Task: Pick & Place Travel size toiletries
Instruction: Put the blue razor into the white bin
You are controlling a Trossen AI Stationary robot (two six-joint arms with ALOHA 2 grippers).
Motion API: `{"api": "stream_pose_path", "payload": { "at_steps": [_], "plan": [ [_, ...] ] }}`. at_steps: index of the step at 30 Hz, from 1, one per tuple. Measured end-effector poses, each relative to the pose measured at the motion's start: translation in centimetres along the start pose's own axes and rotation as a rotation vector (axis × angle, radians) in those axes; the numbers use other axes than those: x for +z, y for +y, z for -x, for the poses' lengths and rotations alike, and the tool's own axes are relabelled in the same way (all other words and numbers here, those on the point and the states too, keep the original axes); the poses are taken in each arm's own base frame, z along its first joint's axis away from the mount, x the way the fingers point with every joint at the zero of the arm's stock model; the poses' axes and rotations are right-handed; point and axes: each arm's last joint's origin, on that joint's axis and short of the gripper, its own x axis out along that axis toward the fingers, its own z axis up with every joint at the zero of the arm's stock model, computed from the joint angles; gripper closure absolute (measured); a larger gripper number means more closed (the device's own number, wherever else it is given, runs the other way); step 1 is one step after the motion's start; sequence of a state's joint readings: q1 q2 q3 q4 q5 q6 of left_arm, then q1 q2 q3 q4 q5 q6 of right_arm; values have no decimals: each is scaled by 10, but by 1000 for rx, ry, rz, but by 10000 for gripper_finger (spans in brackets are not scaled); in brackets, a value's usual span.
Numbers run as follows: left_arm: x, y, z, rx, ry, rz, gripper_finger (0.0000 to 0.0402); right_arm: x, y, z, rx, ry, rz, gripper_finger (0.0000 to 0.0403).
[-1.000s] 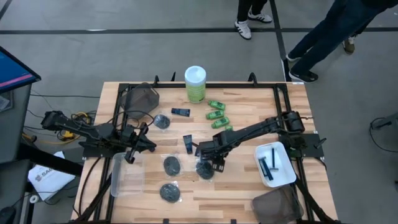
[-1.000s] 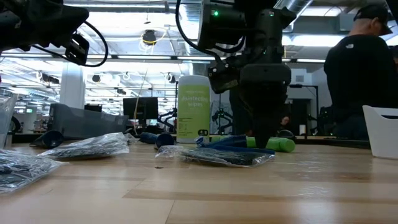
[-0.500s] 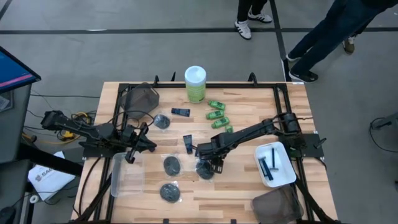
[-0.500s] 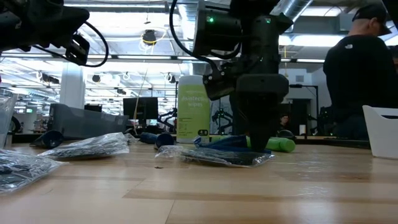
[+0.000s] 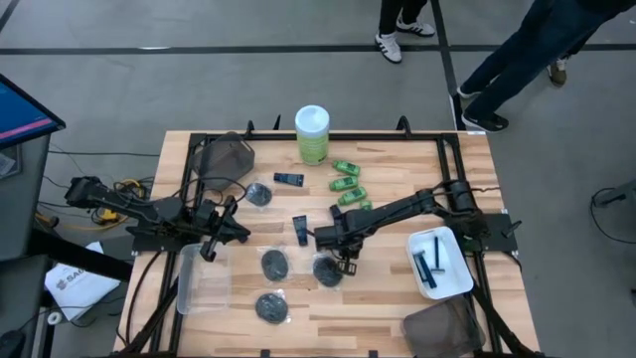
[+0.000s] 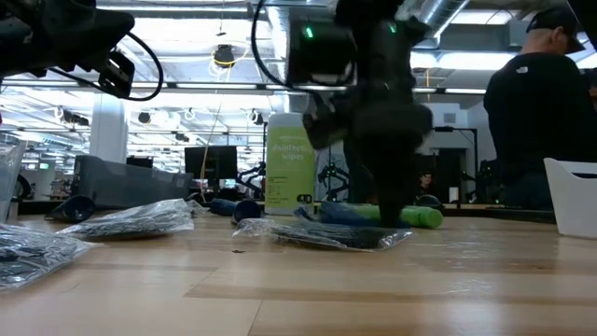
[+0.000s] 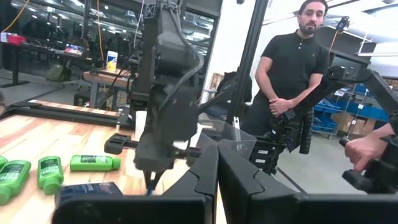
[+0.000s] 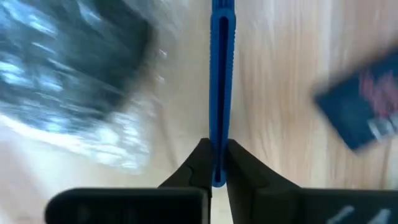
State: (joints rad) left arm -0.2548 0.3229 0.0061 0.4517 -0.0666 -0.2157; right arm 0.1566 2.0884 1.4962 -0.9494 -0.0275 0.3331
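My right gripper points down at the table's middle, shut on a thin blue razor. Beside it lie a bagged black disc, a dark navy tube and small green bottles. More bagged discs lie flat on the wood toward the left. My left gripper hangs shut above the table's left side, holding nothing. My right gripper pinches the razor's blue handle at its end between its two fingers, coming from above and pointing down. The handle runs straight away from the fingertips over the wood. Whether it is off the table I cannot tell.
A white tray with three razors sits at the right, a clear bin at the left. A tall green canister stands at the far edge. Grey see-through bins stand at the far left and near right. People stand beyond the table.
My right gripper has shut its fingers, which stood open a second ago, and has taken hold of the blue razor. The left arm has kept still.
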Motion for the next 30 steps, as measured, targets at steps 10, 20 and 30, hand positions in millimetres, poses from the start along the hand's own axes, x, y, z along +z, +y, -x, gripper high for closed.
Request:
{"api": "stream_pose_path", "payload": {
  "at_steps": [10, 20, 30],
  "plan": [
    [0, 0, 0, -1, -3, 0, 399, 18, 8, 78, -19, -54, 22, 394],
    [2, 0, 1, -4, -19, 1, 399, -25, 21, 144, -40, 14, -71, 393],
    [28, -5, 23, -65, -294, 19, 399, -100, 34, 151, -151, 49, -463, 393]
  ]
}}
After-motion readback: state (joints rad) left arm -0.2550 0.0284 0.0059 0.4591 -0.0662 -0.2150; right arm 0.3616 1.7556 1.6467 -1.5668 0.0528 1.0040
